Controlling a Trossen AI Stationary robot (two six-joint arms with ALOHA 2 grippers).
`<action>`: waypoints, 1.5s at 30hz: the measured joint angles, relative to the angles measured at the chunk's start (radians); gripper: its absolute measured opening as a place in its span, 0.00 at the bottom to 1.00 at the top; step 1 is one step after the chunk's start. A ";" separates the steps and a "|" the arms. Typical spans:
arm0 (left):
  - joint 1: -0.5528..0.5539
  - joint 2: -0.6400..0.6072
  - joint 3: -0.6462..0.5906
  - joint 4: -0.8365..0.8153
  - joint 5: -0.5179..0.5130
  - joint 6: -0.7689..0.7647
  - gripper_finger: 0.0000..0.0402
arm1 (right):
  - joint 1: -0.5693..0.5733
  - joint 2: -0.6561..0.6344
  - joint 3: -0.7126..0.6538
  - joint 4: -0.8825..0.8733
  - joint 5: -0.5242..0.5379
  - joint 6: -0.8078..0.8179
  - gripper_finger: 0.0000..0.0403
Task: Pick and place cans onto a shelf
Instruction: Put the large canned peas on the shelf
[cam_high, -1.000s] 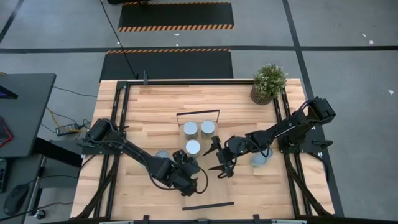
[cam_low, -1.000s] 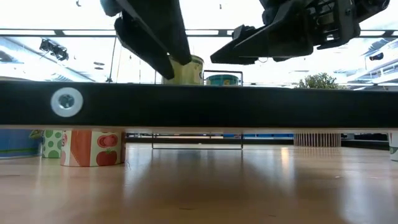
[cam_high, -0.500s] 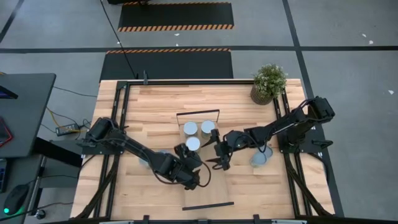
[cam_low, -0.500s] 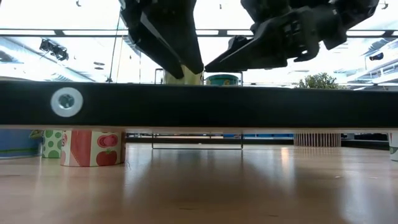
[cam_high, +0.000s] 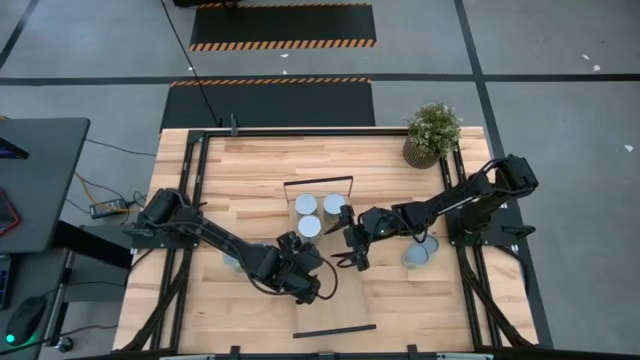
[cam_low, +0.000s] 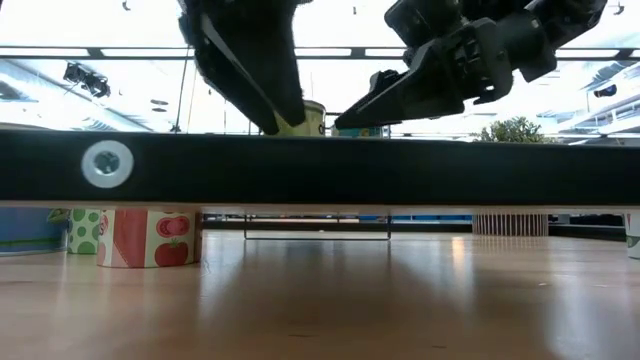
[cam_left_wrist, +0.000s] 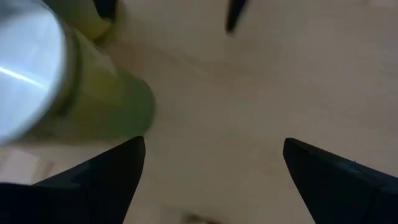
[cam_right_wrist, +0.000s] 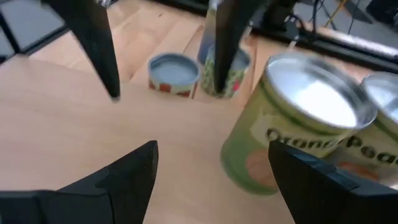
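Since earlier frame, both grippers had closed in on third can (cam_high: 310, 227). We noted can upright on shelf (cam_high: 335, 300), just nearer than two cans (cam_high: 320, 205) at its far end. Left gripper (cam_high: 298, 245), fingers spread and empty, sat nearest, just beside it; right gripper (cam_high: 352, 247), fingers likewise apart, flanked opposite side.
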 joint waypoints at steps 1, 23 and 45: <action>-0.007 0.000 0.008 -0.011 0.011 -0.009 0.96 | 0.006 -0.006 0.000 -0.011 0.004 0.000 0.78; -0.170 -0.058 0.138 -0.752 0.044 -0.479 0.96 | 0.114 -0.099 0.000 -0.150 0.119 0.016 0.78; -0.208 -0.496 -0.265 -0.619 0.245 -0.817 0.82 | 0.110 -0.099 0.000 -0.142 0.115 0.016 0.78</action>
